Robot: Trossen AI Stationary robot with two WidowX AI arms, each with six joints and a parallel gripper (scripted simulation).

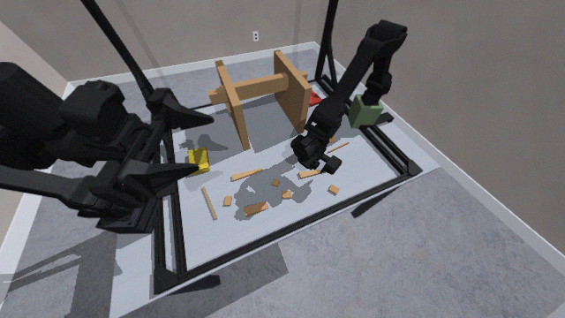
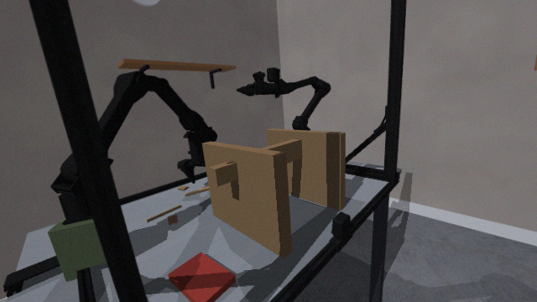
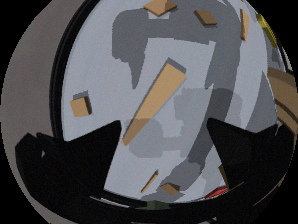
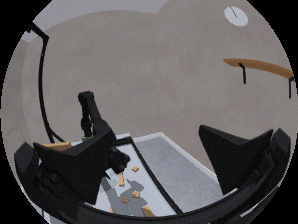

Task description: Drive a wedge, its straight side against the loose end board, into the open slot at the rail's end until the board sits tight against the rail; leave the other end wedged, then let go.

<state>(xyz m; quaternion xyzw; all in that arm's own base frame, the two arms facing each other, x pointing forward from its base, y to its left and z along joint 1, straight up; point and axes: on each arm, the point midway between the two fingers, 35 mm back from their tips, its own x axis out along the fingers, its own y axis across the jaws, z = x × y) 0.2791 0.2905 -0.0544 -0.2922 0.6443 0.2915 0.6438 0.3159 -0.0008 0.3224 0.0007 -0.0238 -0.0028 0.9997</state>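
The wooden frame stands at the back of the table: a rail [image 1: 258, 86] runs through two end boards. In the exterior view the rail's end [image 2: 224, 174] sticks out through the near board [image 2: 247, 193]. Several wooden wedges lie loose on the mat, among them one [image 1: 309, 173] under my left gripper [image 1: 320, 164]. That gripper is open, low over the mat and holds nothing. The wedge [image 3: 156, 99] lies ahead of its open fingers. My right gripper [image 1: 194, 143] [image 2: 245, 89] is open and empty, high in the air.
More wedges [image 1: 247, 174] [image 1: 256, 208], a thin stick [image 1: 209, 203] and small wood bits lie on the mat. A yellow block [image 1: 199, 159] lies at the left, a red block [image 2: 201, 277] by the right end board, and a green block [image 1: 365, 110] at the right. A black frame borders the mat.
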